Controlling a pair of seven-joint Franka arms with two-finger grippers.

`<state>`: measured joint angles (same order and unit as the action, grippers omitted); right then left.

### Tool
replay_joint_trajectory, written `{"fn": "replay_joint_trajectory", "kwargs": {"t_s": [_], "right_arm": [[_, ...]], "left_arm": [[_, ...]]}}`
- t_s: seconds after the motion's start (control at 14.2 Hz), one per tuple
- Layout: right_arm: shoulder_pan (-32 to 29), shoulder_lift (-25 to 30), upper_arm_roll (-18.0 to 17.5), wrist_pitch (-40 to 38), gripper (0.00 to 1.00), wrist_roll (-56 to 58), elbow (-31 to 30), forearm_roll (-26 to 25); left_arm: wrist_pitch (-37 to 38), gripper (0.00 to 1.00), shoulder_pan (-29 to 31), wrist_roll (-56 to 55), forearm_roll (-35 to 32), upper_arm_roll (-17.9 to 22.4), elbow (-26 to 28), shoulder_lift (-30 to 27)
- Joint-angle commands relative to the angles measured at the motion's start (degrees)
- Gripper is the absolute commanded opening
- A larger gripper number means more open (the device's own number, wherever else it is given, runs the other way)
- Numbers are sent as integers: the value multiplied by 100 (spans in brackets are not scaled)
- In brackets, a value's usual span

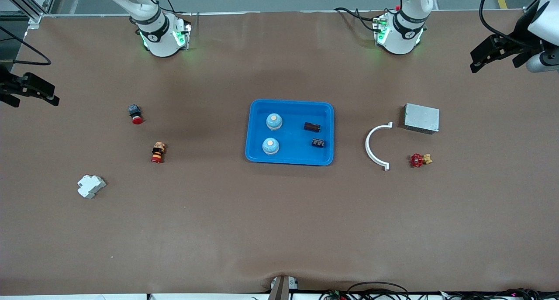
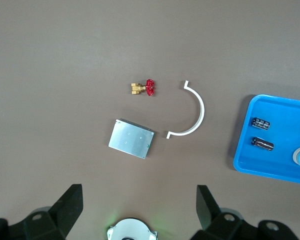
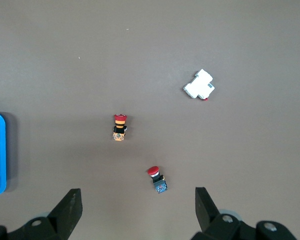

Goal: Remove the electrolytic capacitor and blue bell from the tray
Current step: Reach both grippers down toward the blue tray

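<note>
Brown table point(image 1: 279, 230) carries blue tray point(image 1: 255, 129) and scattered parts.

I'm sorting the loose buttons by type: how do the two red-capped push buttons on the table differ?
The blue-bodied button has a dark blue base; the orange-bodied button has an orange and black base with a yellow band under its cap. The blue-bodied button lies farther from the front camera, the orange-bodied button nearer. Both have red caps, lie on their sides on the table, toward the right arm's end, outside the blue tray.
</note>
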<state>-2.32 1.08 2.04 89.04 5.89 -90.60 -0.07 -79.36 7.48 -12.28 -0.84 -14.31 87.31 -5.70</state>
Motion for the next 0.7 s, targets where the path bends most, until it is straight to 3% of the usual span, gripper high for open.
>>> {"fn": "replay_joint_trajectory", "kwargs": {"t_s": [0.0,0.28,0.63], "right_arm": [[-67,24,-72,8,100,-17,-19,-55],[-50,24,-72,-1,100,-44,-19,-55],[232,59,-125,-116,100,-1694,-273,479]], "left_arm": [[96,100,43,24,14,-19,-109,34],[87,100,-9,-99,5,-19,-135,384],[-44,100,-193,-257,67,-106,-65,1053]]}}
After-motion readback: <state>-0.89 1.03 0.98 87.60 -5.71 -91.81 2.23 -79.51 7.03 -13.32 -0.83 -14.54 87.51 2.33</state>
